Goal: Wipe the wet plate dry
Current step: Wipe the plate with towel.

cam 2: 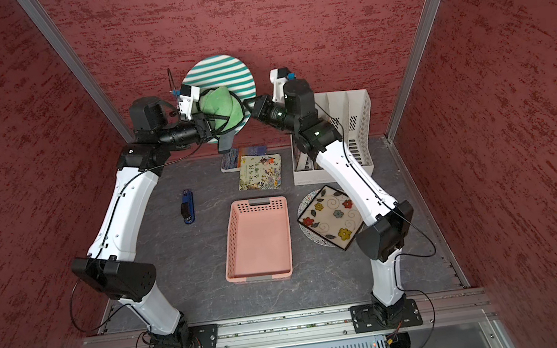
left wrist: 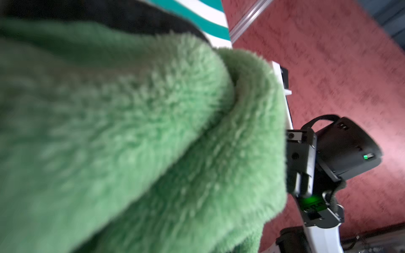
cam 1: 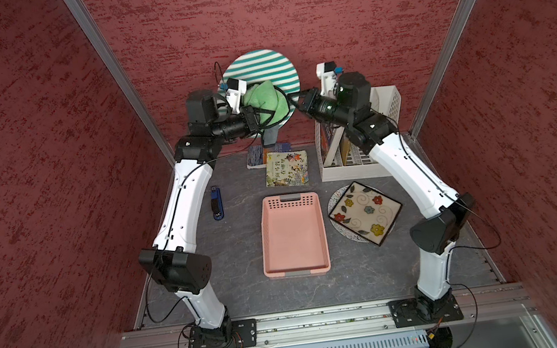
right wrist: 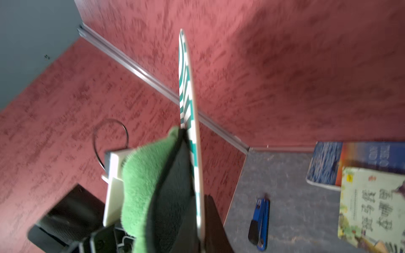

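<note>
We see the round, flat plate (cam 1: 257, 66) with green and white stripes held up on its edge, behind the pink plastic basket (cam 1: 297, 272), and our right hand (cam 1: 296, 101) pinches its thin rim. Our left hand (cam 1: 257, 113) is squeezed shut on a soft, fluffy green cloth (cam 1: 262, 101) that lies against the plate's smooth face.
</note>
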`<act>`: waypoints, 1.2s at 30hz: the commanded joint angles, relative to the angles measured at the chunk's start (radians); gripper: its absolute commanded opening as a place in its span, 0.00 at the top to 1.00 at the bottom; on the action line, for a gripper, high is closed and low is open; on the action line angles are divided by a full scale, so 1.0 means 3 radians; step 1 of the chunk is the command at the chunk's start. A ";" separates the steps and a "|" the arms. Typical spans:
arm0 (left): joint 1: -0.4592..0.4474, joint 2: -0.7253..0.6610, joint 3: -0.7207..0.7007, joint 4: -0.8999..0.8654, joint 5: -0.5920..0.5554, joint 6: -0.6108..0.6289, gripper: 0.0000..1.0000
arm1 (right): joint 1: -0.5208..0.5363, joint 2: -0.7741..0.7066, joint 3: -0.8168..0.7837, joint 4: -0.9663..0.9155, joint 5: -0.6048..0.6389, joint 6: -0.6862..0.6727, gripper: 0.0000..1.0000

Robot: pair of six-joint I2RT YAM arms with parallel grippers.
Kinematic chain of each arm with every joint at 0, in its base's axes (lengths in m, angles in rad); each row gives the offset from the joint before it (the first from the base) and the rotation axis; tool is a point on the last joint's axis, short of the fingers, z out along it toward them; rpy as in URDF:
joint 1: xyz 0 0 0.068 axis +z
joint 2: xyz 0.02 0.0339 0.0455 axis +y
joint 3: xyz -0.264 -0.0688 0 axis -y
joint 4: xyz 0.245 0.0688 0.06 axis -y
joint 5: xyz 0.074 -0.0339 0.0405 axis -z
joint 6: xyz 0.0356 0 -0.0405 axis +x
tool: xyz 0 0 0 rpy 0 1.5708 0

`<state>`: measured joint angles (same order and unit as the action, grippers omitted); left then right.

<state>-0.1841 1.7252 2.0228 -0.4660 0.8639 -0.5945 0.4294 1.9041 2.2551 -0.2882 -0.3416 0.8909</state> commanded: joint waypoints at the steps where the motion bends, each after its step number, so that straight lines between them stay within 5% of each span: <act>1: 0.0342 -0.0401 -0.0284 0.1288 -0.0058 -0.1324 1.00 | -0.0318 -0.0418 0.0254 0.0855 -0.0113 0.0439 1.00; 6: 0.0685 -0.0038 -0.0393 0.3541 -0.0200 -0.3551 1.00 | -0.0385 -0.0662 -0.0507 0.2129 -0.0356 0.1378 1.00; 8: 0.0705 0.0191 -0.0248 0.3954 -0.0332 -0.3908 1.00 | -0.0344 -0.0644 -0.0732 0.2624 -0.0391 0.1657 1.00; 13: 0.0581 0.0517 0.0319 0.4099 -0.0456 -0.4151 1.00 | -0.0188 -0.0544 -0.0873 0.2752 -0.0507 0.1837 1.00; 19: 0.0432 0.0548 0.0302 0.4470 -0.0843 -0.4662 1.00 | -0.0022 -0.0254 -0.0723 0.2641 -0.0776 0.1994 1.00; 27: 0.0248 0.0525 0.0375 0.4519 -0.1056 -0.4791 1.00 | 0.0337 0.0021 -0.0676 0.2824 -0.1077 0.2133 1.00; 31: -0.0048 0.0567 0.0372 0.4477 -0.0993 -0.4740 1.00 | 0.0413 0.0441 0.0056 0.2583 -0.0934 0.2050 1.00; 36: -0.0392 0.0543 0.0187 0.4506 -0.0898 -0.4702 1.00 | 0.0121 0.1292 0.1922 0.1701 -0.0420 0.1854 1.00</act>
<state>-0.2546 1.9079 2.0914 0.8188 0.5488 -2.0098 0.5369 2.1941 2.6091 0.3824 -0.6010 1.4796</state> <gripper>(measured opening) 0.096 0.079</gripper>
